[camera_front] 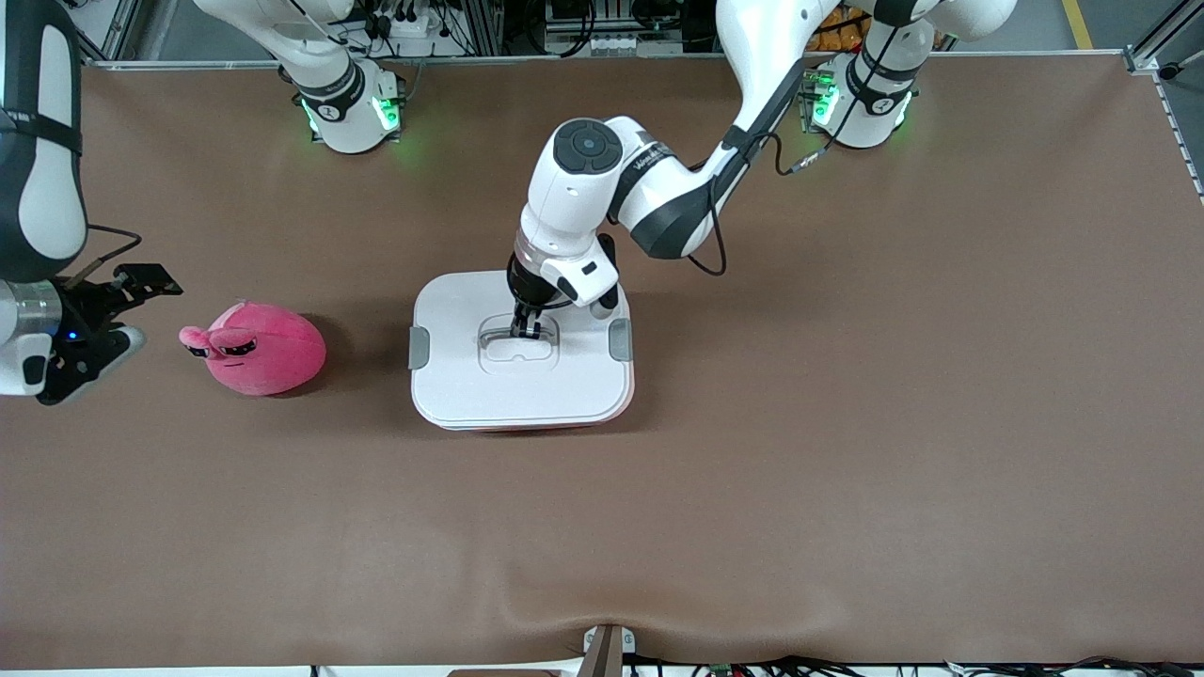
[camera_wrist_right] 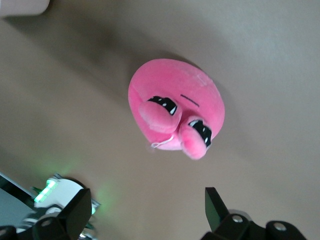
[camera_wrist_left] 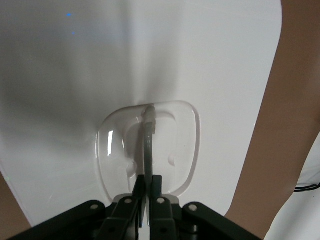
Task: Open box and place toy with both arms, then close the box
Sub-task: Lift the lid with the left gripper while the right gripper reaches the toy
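Box (camera_front: pixel 522 353) sits mid-desk, lid (camera_wrist_left: pixel 150 75) on, both clips down. Left gripper (camera_front: pixel 525 329) stands directly over the lid's centre, its fingers (camera_wrist_left: pixel 156 195) pinched tight on the clear handle (camera_wrist_left: pixel 148 145), which runs straight away from them. Judgement: lift comes next. Toy (camera_front: pixel 263 348) lies just ahead of the right gripper (camera_front: pixel 99 315), fingers (camera_wrist_right: pixel 216 207) spread wide, empty.

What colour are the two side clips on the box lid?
Grey. The clips sit on the white lid at each end, clearest in the front view.
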`<state>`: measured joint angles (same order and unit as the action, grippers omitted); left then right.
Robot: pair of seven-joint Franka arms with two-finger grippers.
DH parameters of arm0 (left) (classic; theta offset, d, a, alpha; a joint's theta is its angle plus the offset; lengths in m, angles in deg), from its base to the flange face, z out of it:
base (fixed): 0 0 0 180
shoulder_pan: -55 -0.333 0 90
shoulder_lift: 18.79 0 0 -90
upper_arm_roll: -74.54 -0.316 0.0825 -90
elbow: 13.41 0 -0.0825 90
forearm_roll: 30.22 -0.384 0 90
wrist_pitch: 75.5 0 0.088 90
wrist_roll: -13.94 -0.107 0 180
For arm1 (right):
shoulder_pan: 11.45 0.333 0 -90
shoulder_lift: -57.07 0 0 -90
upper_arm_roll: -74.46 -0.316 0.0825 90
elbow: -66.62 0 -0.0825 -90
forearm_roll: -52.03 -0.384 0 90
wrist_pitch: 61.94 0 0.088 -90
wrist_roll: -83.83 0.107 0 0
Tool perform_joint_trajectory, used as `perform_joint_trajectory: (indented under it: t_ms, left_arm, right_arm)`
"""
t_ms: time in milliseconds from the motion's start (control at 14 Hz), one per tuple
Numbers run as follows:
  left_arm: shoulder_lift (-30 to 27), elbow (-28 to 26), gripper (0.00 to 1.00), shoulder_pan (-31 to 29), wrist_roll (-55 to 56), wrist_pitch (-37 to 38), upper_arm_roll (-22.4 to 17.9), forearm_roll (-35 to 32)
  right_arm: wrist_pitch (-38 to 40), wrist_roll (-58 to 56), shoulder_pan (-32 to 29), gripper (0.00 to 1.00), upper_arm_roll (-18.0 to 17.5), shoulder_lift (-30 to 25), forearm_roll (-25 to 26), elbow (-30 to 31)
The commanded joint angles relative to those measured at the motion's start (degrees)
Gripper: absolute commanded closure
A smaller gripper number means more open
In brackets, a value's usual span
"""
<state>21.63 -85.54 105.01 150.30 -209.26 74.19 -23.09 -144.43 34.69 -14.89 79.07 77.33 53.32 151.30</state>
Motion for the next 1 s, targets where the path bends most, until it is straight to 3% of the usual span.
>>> perform_joint_trajectory:
  t_ms: [0, 358, 716, 930]
  left_arm:
    - [-3.06, -0.3, 1.0, 0.09, 0.13, 2.1, -0.27, -0.36]
    - [-6.4, -0.3, 1.0, -0.87, 0.14, 4.9, -1.06, -1.41]
    - [-10.89, -1.7, 1.0, -6.13, -1.26, 7.11, -0.8, -7.31]
    - [-15.09, -5.64, 1.0, -9.39, -7.93, 9.39, -0.54, -6.87]
  right_arm:
    - [-2.66, -7.7, -1.04, 0.0, -0.4, -0.13, 0.11, 1.88]
    - [-11.09, -21.14, -0.96, 0.0, -0.4, 0.05, 0.11, 7.42]
    - [-15.14, -30.91, 0.1, 0.0, -0.57, 1.72, 0.11, 8.39]
    - [-17.34, -31.45, 1.41, 0.0, -0.66, 1.37, 0.2, 11.29]
